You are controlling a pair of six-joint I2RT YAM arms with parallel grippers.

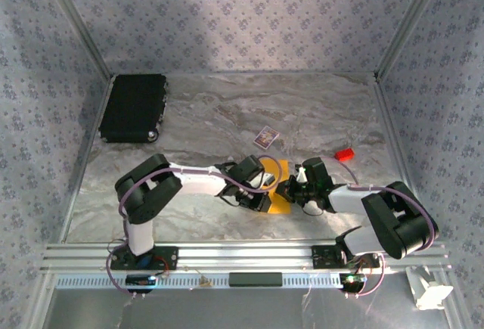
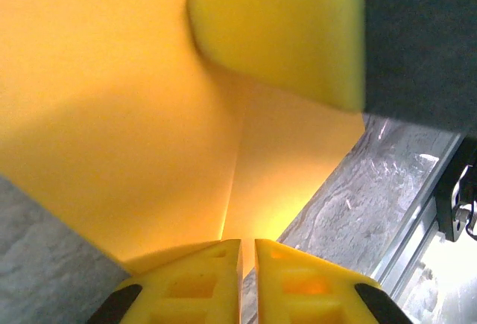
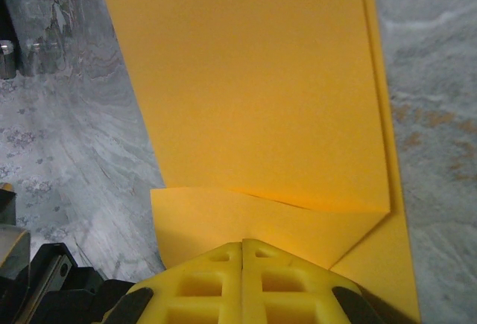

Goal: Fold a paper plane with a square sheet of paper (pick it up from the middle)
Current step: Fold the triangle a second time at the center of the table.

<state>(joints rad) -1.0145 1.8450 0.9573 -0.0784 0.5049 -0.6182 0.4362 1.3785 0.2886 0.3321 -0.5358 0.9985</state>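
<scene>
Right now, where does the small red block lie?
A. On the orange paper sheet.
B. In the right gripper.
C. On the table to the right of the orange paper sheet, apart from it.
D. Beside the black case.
C: the small red block lies on the table right of the orange paper sheet, clear of it.

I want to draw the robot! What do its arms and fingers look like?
The left arm and right arm have chunky black joints, white tubes between them and thin purple cables. Their fingers are bright yellow with square hollows.
</scene>
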